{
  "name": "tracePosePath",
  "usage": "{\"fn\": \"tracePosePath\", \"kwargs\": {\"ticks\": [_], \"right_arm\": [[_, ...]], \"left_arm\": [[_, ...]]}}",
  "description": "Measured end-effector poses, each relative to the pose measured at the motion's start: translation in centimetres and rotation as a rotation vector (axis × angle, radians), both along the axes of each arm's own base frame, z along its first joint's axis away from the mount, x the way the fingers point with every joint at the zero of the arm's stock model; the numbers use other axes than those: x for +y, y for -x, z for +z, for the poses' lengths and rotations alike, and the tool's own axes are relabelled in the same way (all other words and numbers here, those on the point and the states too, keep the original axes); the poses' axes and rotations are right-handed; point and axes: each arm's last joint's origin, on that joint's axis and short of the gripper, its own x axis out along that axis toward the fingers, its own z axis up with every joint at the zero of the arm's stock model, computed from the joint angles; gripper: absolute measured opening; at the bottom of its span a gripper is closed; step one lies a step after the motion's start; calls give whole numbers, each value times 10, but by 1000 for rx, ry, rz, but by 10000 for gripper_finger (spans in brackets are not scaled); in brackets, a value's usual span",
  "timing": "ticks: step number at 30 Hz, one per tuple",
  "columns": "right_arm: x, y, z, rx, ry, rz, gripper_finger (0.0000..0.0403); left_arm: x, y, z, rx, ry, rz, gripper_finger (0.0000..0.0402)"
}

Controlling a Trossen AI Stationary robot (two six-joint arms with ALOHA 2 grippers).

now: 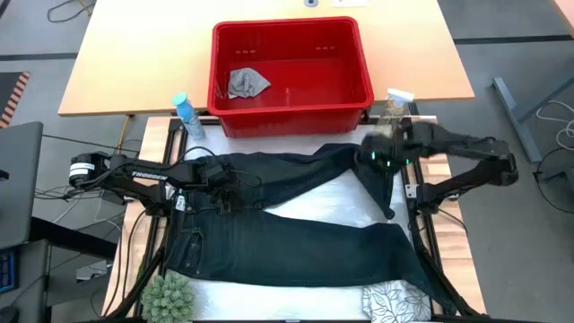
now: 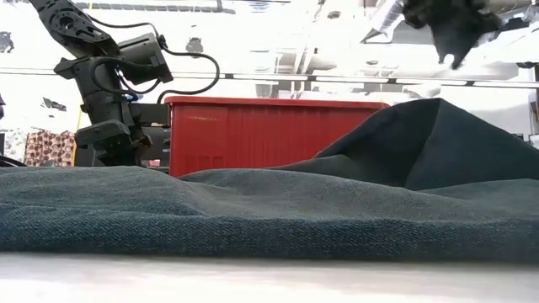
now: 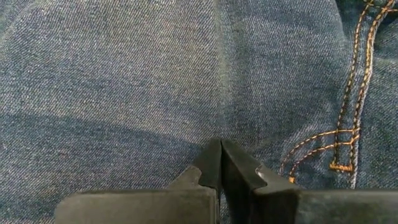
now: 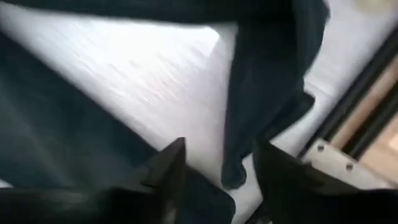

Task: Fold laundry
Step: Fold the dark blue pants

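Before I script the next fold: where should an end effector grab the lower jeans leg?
Probably at the hem of the jeans, lower leg end near the leaf-print cloth, coming from the right side. That leg lies flat and straight, so its free end lifts and folds over easiest.

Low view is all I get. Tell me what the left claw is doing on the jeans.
Observer: The left claw is shut, with its tips down on the jeans beside the orange seam stitching.
Operator: Place the right claw over the table for me.
Observer: The right claw is above the end of the jean leg that lies nearer the basket, on the table's right side.
Operator: Give me the basket's contents.
Observer: The red basket holds one small grey cloth, lying toward its left side.
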Motion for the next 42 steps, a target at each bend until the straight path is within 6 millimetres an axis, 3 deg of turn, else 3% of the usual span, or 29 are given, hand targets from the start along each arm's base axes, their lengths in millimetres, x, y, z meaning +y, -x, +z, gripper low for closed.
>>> {"fn": "tracePosePath", "kwargs": {"ticks": [4,7,16,20,22,24,26,27,32,36,42], "right_arm": [[18,-1,-34,96,-15,-62,265],[25,0,-57,160,-14,-102,286],[29,2,-102,175,73,-199,291],[28,3,-118,184,66,-201,256],[29,3,-125,173,64,-196,210],[29,2,-126,167,60,-179,136],[29,1,-124,160,46,-155,47],[29,-1,-122,153,34,-138,29],[32,-10,-93,85,-53,-99,26],[34,-16,-49,-17,-93,-87,26],[35,-1,16,-81,-184,-150,26]], "left_arm": [[0,0,0,-1,0,0,0],[0,0,0,-1,1,-1,0],[-1,0,0,-5,23,-20,0],[-1,0,0,-6,27,-15,0],[-1,0,0,-8,32,-7,0],[-1,0,0,-9,36,0,0],[-1,0,0,-9,36,0,0],[-1,0,0,-9,36,0,0],[-1,0,0,-9,34,1,0],[-1,0,0,-10,38,6,0],[-1,0,0,-10,38,6,0]]}}
